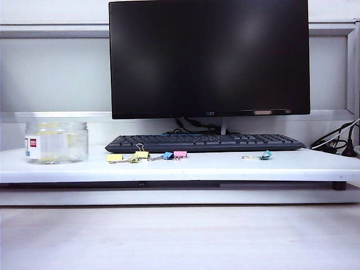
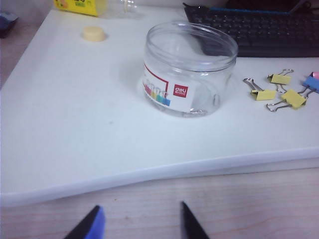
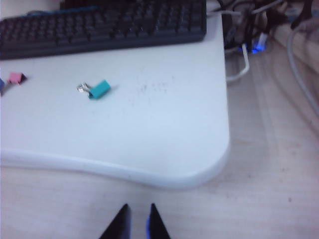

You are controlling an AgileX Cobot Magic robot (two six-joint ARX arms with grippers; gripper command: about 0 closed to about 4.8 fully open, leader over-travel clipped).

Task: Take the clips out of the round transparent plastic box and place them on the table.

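The round transparent plastic box [image 1: 56,142] stands upright and lidless at the left end of the table [image 1: 225,166]. In the left wrist view the box [image 2: 189,69] shows its white label, with only faint silvery glints near its bottom. Three pale-yellow clips [image 2: 263,94] [image 2: 280,78] [image 2: 294,98] lie on the table [image 2: 75,124] beside it, by the keyboard's front edge [image 1: 142,154]. My left gripper [image 2: 140,215] hovers open and empty off the table's front edge. My right gripper [image 3: 138,211] is shut and empty, off the table's [image 3: 164,129] right front corner. Neither arm shows in the exterior view.
A black keyboard [image 1: 205,142] and monitor [image 1: 209,56] fill the back. Blue [image 1: 167,155] and pink [image 1: 180,153] clips lie beside the yellow ones; a teal clip [image 3: 98,89] lies further right. A yellow cap [image 2: 93,33] and bottle [image 2: 84,6] sit behind the box. Cables [image 3: 249,35] crowd the right end.
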